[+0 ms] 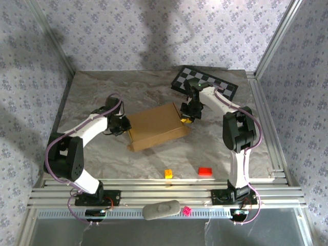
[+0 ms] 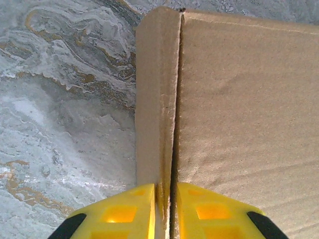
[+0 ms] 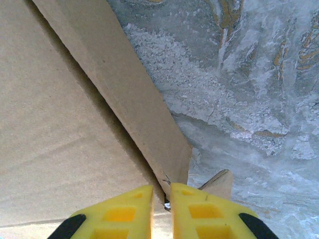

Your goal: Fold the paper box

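Paper box (image 1: 156,126) sat closed — inside hidden. Left gripper (image 2: 164,211) clamped its side wall, right gripper (image 3: 162,209) a corner flap.

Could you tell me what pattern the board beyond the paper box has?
The board is black-and-white checkered, seen best in the top external view.

There is one paper box (image 1: 156,127) in the middle of the one counter (image 1: 102,92). One checkered board (image 1: 205,82) lies at one o'clock from the box. There are two robot arms, the left arm (image 1: 92,125) at nine o'clock and the right arm (image 1: 218,100) at three o'clock. That makes two grippers, the left gripper (image 1: 124,125) and the right gripper (image 1: 187,117), each with two yellow fingers (image 2: 124,214). At five o'clock sit two small blocks, one yellow block (image 1: 168,173) and one red block (image 1: 205,171). At six o'clock are one pink bit (image 1: 187,210) and one gray lump (image 1: 161,209).
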